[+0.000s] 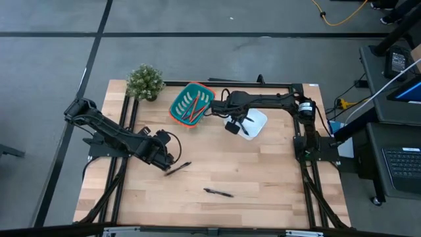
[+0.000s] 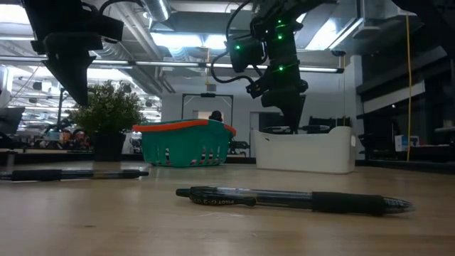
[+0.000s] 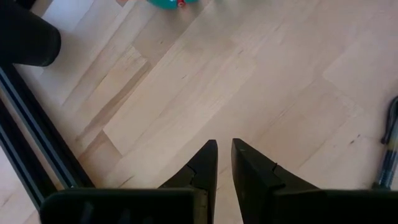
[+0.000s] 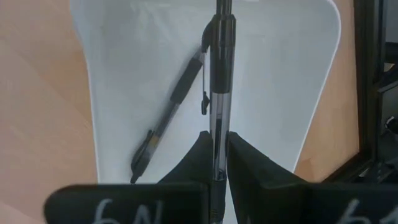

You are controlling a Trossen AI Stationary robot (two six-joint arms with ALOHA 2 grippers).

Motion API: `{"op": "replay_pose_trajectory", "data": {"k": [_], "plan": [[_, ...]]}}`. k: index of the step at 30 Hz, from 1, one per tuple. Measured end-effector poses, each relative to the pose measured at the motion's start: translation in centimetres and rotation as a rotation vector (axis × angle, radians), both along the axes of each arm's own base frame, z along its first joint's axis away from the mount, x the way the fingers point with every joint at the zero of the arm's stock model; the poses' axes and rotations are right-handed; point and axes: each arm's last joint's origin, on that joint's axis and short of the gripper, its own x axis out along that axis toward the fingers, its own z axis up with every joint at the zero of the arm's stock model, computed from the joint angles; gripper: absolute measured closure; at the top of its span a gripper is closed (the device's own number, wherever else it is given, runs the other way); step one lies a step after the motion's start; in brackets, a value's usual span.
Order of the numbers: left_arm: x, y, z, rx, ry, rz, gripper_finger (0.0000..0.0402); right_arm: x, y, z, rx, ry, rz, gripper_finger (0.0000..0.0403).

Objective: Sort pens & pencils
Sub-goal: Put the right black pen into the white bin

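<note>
1. Right gripper (image 4: 216, 155) is clamped on a pen (image 4: 221, 74), jaws tight against its clear barrel, over the white bin (image 4: 124, 56); the high view puts it at the bin's (image 1: 258, 125) edge nearest the basket.
2. Second pen (image 4: 168, 118) lies diagonally on the bin floor.
3. Left gripper (image 3: 224, 165) hangs above bare tabletop (image 3: 249, 74), jaws nearly closed with a thin gap, holding nothing.
4. Third pen (image 1: 178, 168) lies on the tabletop just beside the left gripper (image 1: 166, 160); its barrel shows at the frame edge in the left wrist view (image 3: 388, 149).
5. Fourth pen (image 1: 218, 192) lies alone toward the front of the tabletop, well apart from both arms; closest to the low camera (image 2: 291, 200).
6. Pencils (image 1: 195, 108), orange-red, sit in the teal basket (image 1: 179, 105) with the orange rim, between the potted plant (image 1: 145, 81) and the white bin.
</note>
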Motion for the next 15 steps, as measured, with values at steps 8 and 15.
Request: {"op": "replay_pose_trajectory", "data": {"k": [8,15], "plan": [[0.0,0.0,0.0,0.000,-0.001,0.001,0.0359,-1.3,0.3,-2.2,0.025,0.088,-0.030,0.0374],[0.1,0.4,0.0,0.000,-0.001,0.018,0.0359,-1.4,0.4,-3.1,0.039,0.075,-0.020,0.0374]]}}
